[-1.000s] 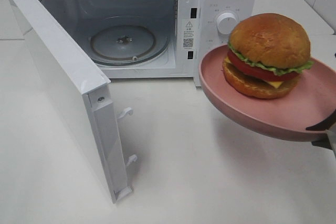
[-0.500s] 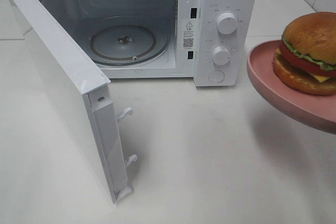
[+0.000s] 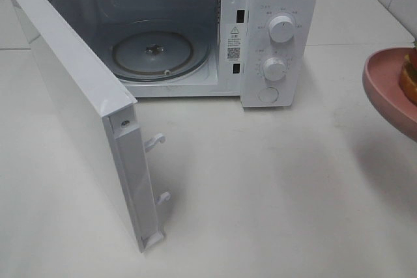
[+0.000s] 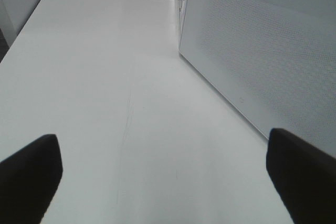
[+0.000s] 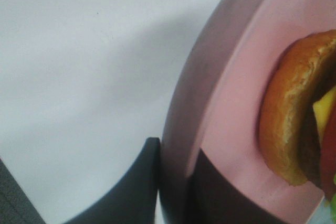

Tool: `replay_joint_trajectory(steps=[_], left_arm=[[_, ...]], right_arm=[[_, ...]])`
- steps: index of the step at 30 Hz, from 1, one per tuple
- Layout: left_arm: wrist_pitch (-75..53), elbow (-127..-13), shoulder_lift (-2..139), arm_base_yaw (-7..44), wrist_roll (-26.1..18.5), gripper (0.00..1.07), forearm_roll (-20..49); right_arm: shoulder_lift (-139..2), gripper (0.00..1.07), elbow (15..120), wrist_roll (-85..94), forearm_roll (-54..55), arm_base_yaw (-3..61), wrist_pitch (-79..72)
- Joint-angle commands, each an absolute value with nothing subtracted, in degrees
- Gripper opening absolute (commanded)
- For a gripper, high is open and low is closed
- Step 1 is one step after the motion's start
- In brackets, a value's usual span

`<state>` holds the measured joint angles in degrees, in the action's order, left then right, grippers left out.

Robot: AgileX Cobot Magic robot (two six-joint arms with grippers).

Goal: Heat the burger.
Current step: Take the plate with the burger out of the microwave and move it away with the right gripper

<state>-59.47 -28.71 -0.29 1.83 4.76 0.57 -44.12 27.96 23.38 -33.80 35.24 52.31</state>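
Burger [image 5: 294, 124] on pink plate [image 5: 231, 103] — microwave [image 3: 273, 4] labels too small to read.

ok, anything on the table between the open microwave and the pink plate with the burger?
Nothing: the exterior high view shows only bare white tabletop between the microwave and the pink plate carrying the burger.
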Motion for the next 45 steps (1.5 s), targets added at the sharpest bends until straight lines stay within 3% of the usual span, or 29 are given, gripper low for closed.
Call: replay_joint_trajectory(steps=[1,33,45], left_arm=[[-59.13,-28.65,-1.55,1.6,4.98,0.98,0.74],[-59.13,-28.65,-1.55,1.6,4.98,0.98,0.74],[-59.13,-28.65,-1.55,1.6,4.98,0.98,0.74]], right_arm=[[-46.64,0.0,28.48,14.73,-41.25,35.12,52.77],[-77.64,0.0,31.34,-40.97,-50.02,35.12,55.0],[-89.15,0.0,31.57,-49.5,-51.11,34.72,53.92]])
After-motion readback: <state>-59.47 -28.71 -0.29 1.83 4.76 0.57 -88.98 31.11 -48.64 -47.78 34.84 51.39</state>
